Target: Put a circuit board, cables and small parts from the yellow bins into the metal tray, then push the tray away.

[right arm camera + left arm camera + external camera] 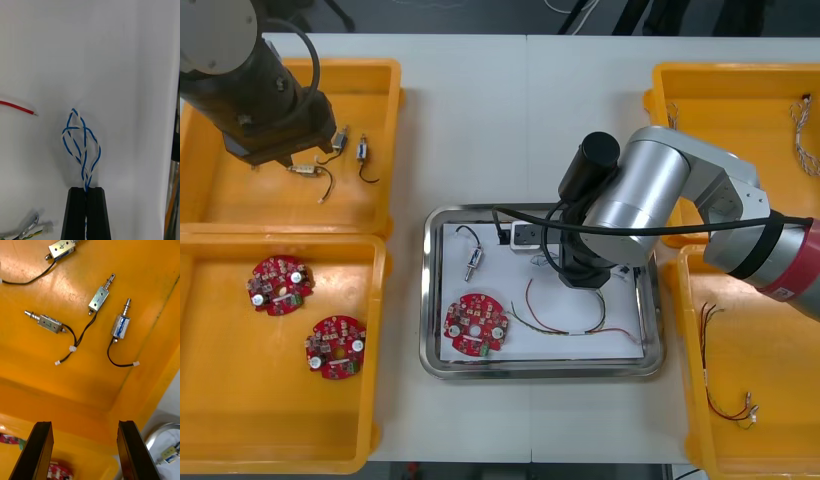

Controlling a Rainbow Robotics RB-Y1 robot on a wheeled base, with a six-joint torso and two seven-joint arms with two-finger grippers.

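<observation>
Two black fingers of the right gripper (86, 192) are pressed together on the end of a twisted blue and white cable (85, 174), whose loop lies low over the white floor of the metal tray (540, 368). To place it well, the jaws should part only once the loop rests flat inside the rim and clear of the red and yellow cable (565, 325). The gripper should then rise straight up so that no strand snags. The tray also holds one circuit board (475, 325) and one small metal part (473, 263). The left gripper (84, 423), fingers wide apart, hangs over the far left yellow bin (370, 75), which contains loose metal parts (100, 298). The near left bin (240, 420) holds two spare boards (277, 284); the right bins (720, 90) hold further cables (725, 405).
</observation>
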